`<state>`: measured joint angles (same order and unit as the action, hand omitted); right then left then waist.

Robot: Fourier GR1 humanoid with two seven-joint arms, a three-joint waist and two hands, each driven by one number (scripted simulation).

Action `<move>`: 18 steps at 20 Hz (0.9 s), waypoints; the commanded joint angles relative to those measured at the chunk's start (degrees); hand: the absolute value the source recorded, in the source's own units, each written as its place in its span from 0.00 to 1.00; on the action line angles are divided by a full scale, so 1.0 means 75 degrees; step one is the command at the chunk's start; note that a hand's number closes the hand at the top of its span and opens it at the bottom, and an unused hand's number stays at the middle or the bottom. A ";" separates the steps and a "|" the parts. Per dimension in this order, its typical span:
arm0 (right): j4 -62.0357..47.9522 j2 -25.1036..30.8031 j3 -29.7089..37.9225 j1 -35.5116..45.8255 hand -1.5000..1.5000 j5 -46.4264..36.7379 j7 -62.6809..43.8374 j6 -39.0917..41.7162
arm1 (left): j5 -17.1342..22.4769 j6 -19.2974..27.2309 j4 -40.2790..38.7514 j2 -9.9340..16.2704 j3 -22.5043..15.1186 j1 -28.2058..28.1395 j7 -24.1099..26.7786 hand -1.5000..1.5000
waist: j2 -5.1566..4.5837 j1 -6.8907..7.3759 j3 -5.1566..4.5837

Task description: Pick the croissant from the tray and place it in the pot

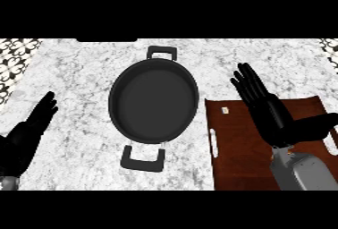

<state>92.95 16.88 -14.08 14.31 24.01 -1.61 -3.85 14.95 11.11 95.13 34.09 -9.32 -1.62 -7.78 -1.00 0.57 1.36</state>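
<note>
Over the brown tray [231, 147] at the right, the right robot hand [274, 116] hovers with fingers straight and spread; the croissant is hidden from me. Left of the tray sits the black pot [153, 100] on the marble tabletop [73, 76]. Far left, the left robot hand [26, 134] rests open.

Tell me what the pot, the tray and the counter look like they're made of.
Pot: dark matte metal, perhaps cast iron; uniformly black, no shine. Tray: reddish-brown wood, judging by its faint grain and cut-out handle slot. Counter: white-grey veined stone, probably marble or granite.
</note>
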 commanded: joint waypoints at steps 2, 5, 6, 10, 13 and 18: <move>-0.0609 0.0153 0.0097 0.0005 1.00 -0.0704 0.0167 -0.0133 | -0.0513 0.0317 -0.0336 0.0045 0.0138 0.0335 -0.0570 0.50 | 0.0118 -0.0072 -0.0178; -0.0345 0.1214 0.0568 -0.1042 1.00 -0.1250 0.0600 -0.0207 | -0.0939 0.0759 -0.1031 0.0186 0.0424 -0.0028 -0.0192 0.50 | 0.0121 -0.0245 -0.0183; -0.0219 0.1315 0.0390 -0.1171 1.00 -0.1704 0.0427 -0.0553 | -0.1260 0.1101 -0.1185 0.0287 0.0447 0.0150 -0.0502 0.50 | 0.0127 -0.0335 -0.0185; -0.0565 0.1578 0.1579 -0.1536 0.00 -0.3709 0.1369 -0.3445 | -0.0595 0.0952 -0.1324 0.0177 0.0638 -0.0316 -0.1008 0.50 | 0.0199 -0.0793 -0.0186; 0.0147 0.0819 0.0698 -0.2678 0.00 -0.4793 0.1992 -0.4513 | -0.0642 0.0906 -0.1491 0.0122 0.0541 0.0007 -0.1343 0.50 | 0.0180 -0.0547 -0.0188; 0.1888 0.1172 0.0143 -0.4332 0.00 -0.6163 0.0843 -0.4954 | -0.0959 0.0953 -0.1798 -0.0296 0.0315 0.0372 -0.1332 0.50 | 0.0163 -0.0312 -0.0200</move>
<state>99.18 24.80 -10.05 -9.62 -14.24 8.52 -36.97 8.71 18.37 84.01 33.32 -6.58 0.21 -18.07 0.25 -2.53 -0.10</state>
